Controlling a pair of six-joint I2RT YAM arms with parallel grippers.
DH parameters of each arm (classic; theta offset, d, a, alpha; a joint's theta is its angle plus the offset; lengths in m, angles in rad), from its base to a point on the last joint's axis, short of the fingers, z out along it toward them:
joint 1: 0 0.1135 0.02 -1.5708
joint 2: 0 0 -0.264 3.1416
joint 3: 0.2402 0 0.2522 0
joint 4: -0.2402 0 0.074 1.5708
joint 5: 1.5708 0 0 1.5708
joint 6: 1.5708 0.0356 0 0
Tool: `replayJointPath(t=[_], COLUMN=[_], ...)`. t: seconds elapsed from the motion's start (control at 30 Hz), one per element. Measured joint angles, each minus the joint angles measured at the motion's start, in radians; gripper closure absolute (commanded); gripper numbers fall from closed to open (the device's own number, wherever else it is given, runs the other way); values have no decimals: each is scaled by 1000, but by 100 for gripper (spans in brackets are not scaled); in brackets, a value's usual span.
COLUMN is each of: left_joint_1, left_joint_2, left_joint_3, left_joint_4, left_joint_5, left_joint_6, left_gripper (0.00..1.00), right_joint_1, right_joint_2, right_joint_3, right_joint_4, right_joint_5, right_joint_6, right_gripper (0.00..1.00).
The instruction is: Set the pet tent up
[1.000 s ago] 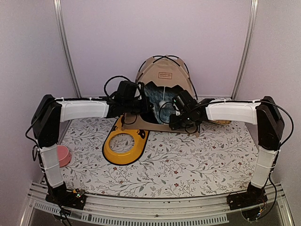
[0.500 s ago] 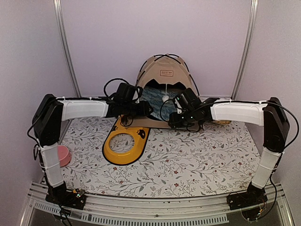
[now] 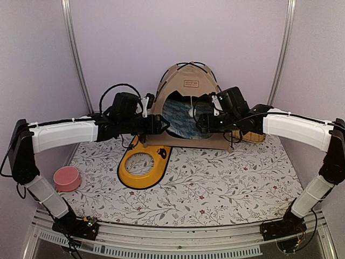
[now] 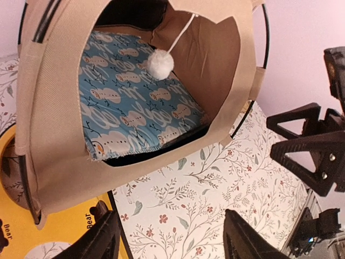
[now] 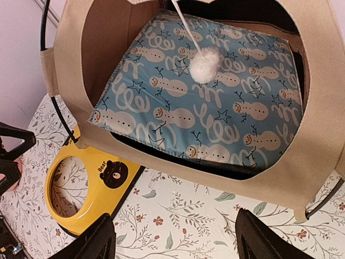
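The beige pet tent (image 3: 188, 91) stands upright at the back of the table, its black poles crossing over the top. Its doorway faces me, with a blue snowman mat (image 5: 210, 102) lying inside and a white pom-pom (image 4: 160, 63) hanging on a string. My left gripper (image 3: 161, 125) hovers at the tent's front left corner, open and holding nothing. My right gripper (image 3: 200, 123) hovers at the front right, also open and empty. In both wrist views only the flowered cloth shows between the fingers (image 4: 102, 237), just in front of the tent's lower edge (image 5: 215, 172).
A yellow oval bowl tray (image 3: 143, 164) with a bear picture lies just front-left of the tent, partly under its corner. A pink bowl (image 3: 67, 178) sits at the far left. A woven item (image 3: 253, 138) peeks out behind the right arm. A flowered cloth (image 3: 215, 183) covers the table.
Both grippers have let go of the tent and opened. Both arms drew outward and back, and the tent now stands fully upright with its doorway clear.
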Motion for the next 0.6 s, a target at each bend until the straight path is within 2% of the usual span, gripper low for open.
replayJointPath(t=[0.1,0.2,0.33,0.6], left_joint_1=[-2,9,63,172], left_joint_2=[-49,-92,-106,57], left_joint_3=[-24,-38,-29,129], left_joint_4=[-8,-25,-34,-43], left_joint_5=[-27,-89,-121,-79], left_joint_6=[8,18,49,163], left_gripper=[38,34,36,49], right_joint_1=[-13,-18,-19,-18], right_joint_2=[-21,-21,2,74], right_joint_3=[-11,-14,-15,-15], right_joint_4=[13,46,97,132], right_joint_5=[-13,-62,-134,-199], right_joint_6=[-23,-47,-65,-77], right_gripper=[24,24,25,26])
